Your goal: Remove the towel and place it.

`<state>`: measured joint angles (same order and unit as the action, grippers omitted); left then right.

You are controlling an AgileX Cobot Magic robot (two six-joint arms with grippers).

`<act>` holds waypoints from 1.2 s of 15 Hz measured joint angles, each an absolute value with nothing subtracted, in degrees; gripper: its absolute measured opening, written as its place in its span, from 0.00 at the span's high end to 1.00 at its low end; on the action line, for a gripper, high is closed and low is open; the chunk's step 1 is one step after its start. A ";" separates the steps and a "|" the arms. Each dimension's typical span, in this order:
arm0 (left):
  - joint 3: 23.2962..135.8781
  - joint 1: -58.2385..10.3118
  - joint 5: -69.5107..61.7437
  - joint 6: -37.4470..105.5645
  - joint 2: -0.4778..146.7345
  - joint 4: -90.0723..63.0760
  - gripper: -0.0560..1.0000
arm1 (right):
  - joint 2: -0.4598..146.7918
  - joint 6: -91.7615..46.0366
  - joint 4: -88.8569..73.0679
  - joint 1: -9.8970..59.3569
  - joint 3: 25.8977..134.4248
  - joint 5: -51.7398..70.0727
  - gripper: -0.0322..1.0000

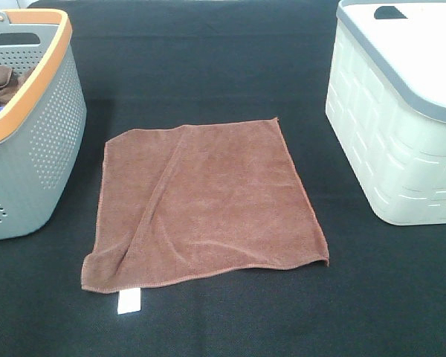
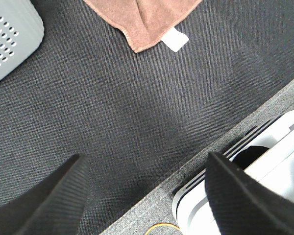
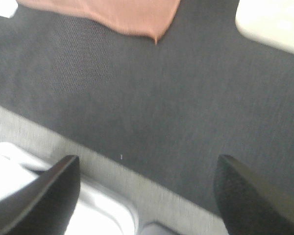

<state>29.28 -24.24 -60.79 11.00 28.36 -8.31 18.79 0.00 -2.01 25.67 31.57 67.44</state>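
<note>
The towel [image 1: 204, 204], a reddish-brown square cloth with a stitched hem, lies spread flat on the black table between two baskets. Its small white tag [image 1: 128, 301] sticks out at the near left corner. The left wrist view shows that tagged corner [image 2: 152, 22] and the tag [image 2: 177, 38]. The right wrist view shows the near right corner [image 3: 132, 17]. My left gripper [image 2: 147, 196] is open and empty over the table's front edge, well short of the towel. My right gripper [image 3: 147, 196] is open and empty there too. Neither gripper shows in the exterior view.
A grey perforated basket with an orange rim [image 1: 30, 126] stands at the left and holds a bunched brown cloth [image 1: 0, 85]. A pale green basket with a grey rim [image 1: 398, 111] stands at the right. The table's grey front edge [image 2: 225, 142] and white hardware [image 2: 279, 161] lie beneath the grippers.
</note>
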 joint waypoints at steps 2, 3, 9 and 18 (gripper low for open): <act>29.28 -24.24 -60.68 11.12 28.30 -8.37 0.33 | 12.66 0.00 -1.83 25.67 31.34 67.38 0.27; 29.28 -24.24 -60.62 11.52 28.30 -8.59 0.33 | 9.85 0.00 -1.60 25.67 31.34 67.38 0.27; 29.28 -24.24 -60.68 15.53 28.25 -11.63 0.33 | 4.70 0.46 2.41 25.67 29.34 62.51 0.27; 29.28 -24.24 -60.68 15.53 28.25 -11.63 0.33 | 4.70 0.74 2.75 25.67 28.71 61.36 0.27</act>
<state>29.28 -24.24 -60.68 15.53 28.25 -11.63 4.70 0.74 2.75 25.67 28.71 61.36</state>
